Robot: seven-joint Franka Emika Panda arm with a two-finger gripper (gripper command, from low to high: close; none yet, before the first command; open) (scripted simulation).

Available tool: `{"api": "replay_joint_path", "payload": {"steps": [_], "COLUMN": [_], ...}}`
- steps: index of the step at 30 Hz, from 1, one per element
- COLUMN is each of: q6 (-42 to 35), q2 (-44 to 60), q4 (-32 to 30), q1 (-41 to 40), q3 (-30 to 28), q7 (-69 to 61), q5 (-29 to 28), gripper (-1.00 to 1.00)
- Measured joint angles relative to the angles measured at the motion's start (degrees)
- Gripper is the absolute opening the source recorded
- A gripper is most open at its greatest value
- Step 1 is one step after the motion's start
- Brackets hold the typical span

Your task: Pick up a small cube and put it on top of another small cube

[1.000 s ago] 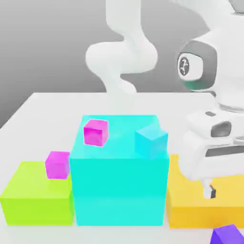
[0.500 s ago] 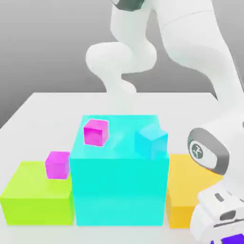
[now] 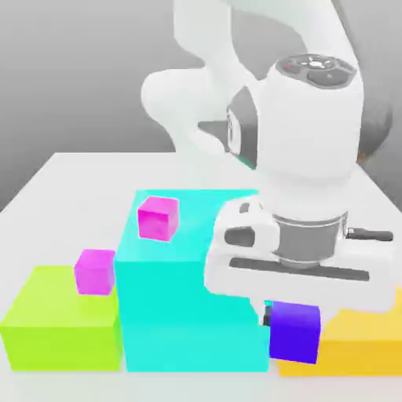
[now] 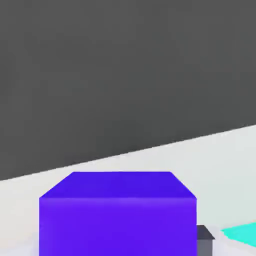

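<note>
Currently, the claw [image 3: 295, 316] is closed on the small purple cube [image 3: 294, 334], gripping it by its sides. Cube appears slightly tilted in the exterior view, in front of the meeting edges of the big cyan block [image 3: 192, 294] and the yellow block [image 3: 361, 334]. Hand view: same cube lies close to the camera, with a dark fingertip [image 4: 205, 245] against one side.

Other positions, exterior view: one magenta cube [image 3: 158, 219] sits on top of the big cyan block, toward the exterior view's left; a second magenta cube [image 3: 95, 272] rests on the green block [image 3: 64, 322]. All blocks stand on a white table [image 3: 86, 188].
</note>
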Motion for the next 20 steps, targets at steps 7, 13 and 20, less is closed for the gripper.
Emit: {"api": "replay_joint_path", "payload": {"steps": [7,13,20], "q6": [-4.79,-3.37,7.17], "q2": [-14.42,-23.35,-16.47], "q4": [-9.53,-20.97,-24.81], "q1": [-10.29,-19.95,-20.52], "q3": [-4.73,-9.47,-10.14], "q7": [9.12,14.61,14.34], "q5": [-0.41,-5.10,-5.21], "gripper": [-1.00,-1.00,1.00]}}
